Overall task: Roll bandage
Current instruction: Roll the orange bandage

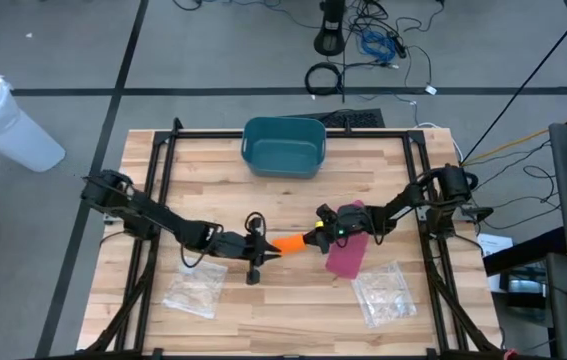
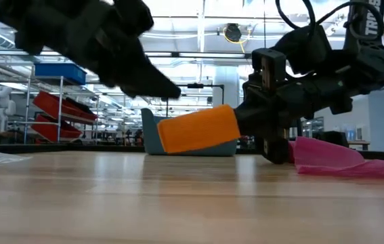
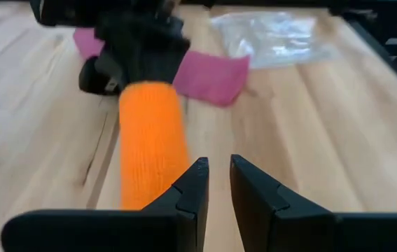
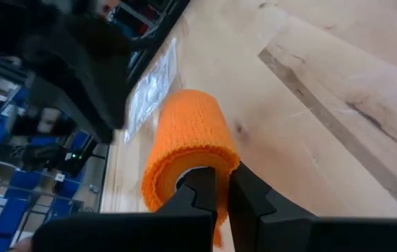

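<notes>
Right tool pinching end of orange bandage roll above counter; left tool slightly spread beside roll, gripping nothing.

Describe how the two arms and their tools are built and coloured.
Both arms are black, jointed links with black cables looped along them. The right arm carries white lettering near its upper link. Each tool, left tool and right tool, ends in two flat, matte black fingers tapering to angled tips.
</notes>
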